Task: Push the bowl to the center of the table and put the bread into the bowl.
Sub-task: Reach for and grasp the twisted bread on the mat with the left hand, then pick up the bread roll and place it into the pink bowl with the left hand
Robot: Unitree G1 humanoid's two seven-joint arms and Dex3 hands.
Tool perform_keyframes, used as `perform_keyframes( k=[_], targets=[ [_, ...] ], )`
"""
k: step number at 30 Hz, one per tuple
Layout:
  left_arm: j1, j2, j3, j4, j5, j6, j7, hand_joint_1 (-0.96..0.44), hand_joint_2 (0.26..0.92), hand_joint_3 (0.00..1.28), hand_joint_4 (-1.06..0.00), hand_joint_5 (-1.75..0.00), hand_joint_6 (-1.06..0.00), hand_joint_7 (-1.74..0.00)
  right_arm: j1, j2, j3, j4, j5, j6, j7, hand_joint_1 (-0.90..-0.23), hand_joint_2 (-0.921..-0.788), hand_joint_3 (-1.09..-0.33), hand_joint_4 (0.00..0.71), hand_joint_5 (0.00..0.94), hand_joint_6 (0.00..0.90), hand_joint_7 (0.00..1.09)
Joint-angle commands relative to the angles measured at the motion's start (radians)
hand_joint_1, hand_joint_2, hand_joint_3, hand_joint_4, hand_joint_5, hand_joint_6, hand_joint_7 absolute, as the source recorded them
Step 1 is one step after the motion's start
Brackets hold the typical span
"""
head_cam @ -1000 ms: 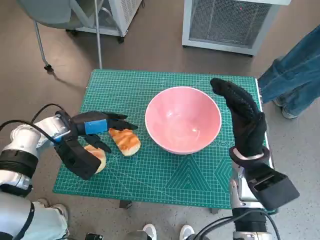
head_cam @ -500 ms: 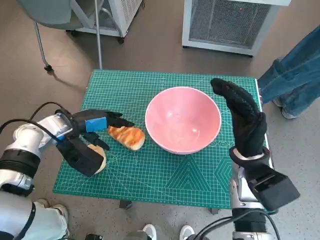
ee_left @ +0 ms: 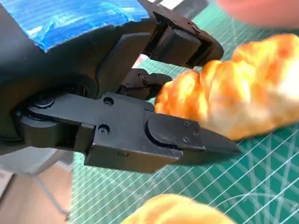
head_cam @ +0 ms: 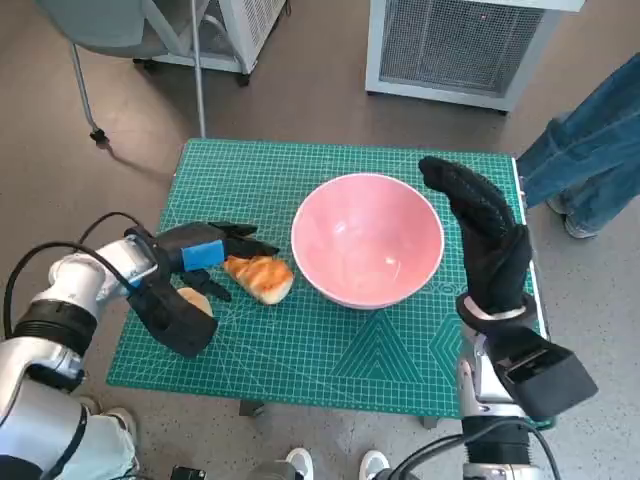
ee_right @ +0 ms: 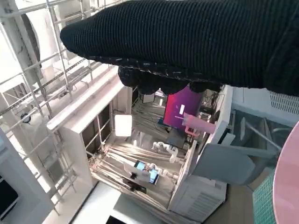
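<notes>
Nudged toward the pink bowl [head_cam: 367,239] since a second ago, the golden bread roll [head_cam: 259,277] is now seen lying on the green cutting-mat surface [head_cam: 330,350] just beside the bowl's rim, with the left hand [head_cam: 195,262] set against its far side, fingers [ee_left: 154,135] spread and nothing gripped. A second bread piece [head_cam: 194,300] is partly hidden under that hand. The right hand [head_cam: 487,235] is held upright beside the bowl, fingers extended and empty.

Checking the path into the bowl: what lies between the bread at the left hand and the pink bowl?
Only bare green mat, in the head view: the bread lies just apart from the bowl.
</notes>
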Motion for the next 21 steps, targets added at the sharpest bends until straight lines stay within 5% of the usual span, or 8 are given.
perform_keyframes(
  k=[1,7,21],
  targets=[
    [-0.006,-0.016,-0.028,0.040,0.016,-0.037,0.073,-0.09,0.912,0.16,-0.61,-0.85,-0.54,-1.21,0.026,0.006,-0.001,0.002,0.020,0.014,0.011,-0.654,-0.921,-0.793,0.215,0.001,-0.001,0.64],
    [0.005,-0.032,-0.048,0.076,0.025,-0.016,0.150,-0.01,0.920,0.17,-0.57,-1.16,-0.54,-1.34,0.026,0.007,-0.002,0.005,0.025,0.014,0.013,-0.652,-0.921,-0.795,0.214,0.001,-0.001,0.64],
    [0.015,-0.066,-0.112,0.120,0.045,0.074,0.190,0.00,0.920,0.10,-0.64,-1.16,-0.62,-1.24,0.022,0.008,0.000,0.013,0.028,0.015,0.015,-0.643,-0.921,-0.791,0.217,0.002,-0.001,0.64]
  ],
)
